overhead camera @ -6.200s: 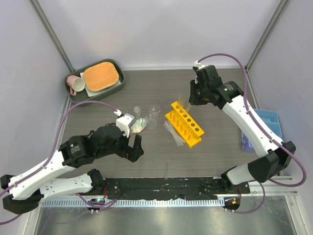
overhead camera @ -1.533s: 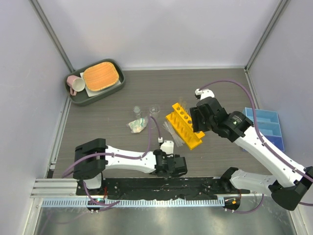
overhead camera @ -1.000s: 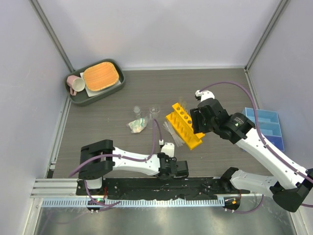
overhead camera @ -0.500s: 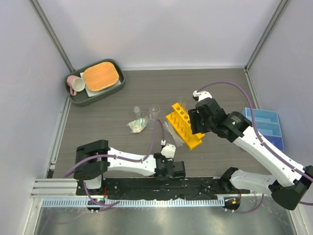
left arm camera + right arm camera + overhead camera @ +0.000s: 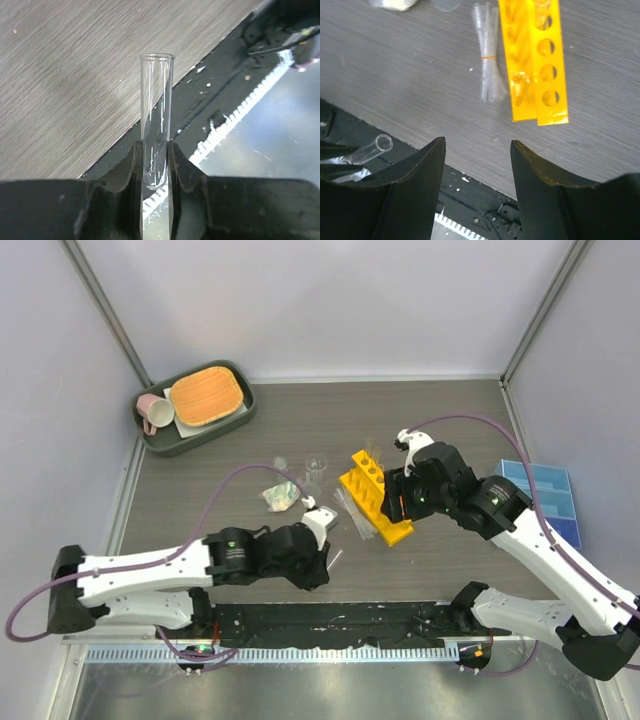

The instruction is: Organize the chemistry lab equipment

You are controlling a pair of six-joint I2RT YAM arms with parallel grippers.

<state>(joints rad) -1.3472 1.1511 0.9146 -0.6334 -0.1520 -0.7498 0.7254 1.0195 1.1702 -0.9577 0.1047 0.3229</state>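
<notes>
A thin clear tube is clamped at its rounded bottom end in my left gripper, which is shut on it; its open mouth points toward the rack. From above, that left gripper sits near the front rail. The yellow-orange rack lies in the middle of the table with the clear pipette bundle next to it. My right gripper hovers open over the rack's near end, nothing between its fingers. The right wrist view shows the rack, the bundle and the held tube.
Two small clear beakers and a small clear bag lie left of the rack. The blue tray is at the right edge. A grey tray holding an orange pad and a pink mug is at the back left. The black rail runs along the front.
My left gripper has shut on the tube at the front edge and drawn back left and up with it, the arm swinging out to the left. The right gripper shifted toward the front.
</notes>
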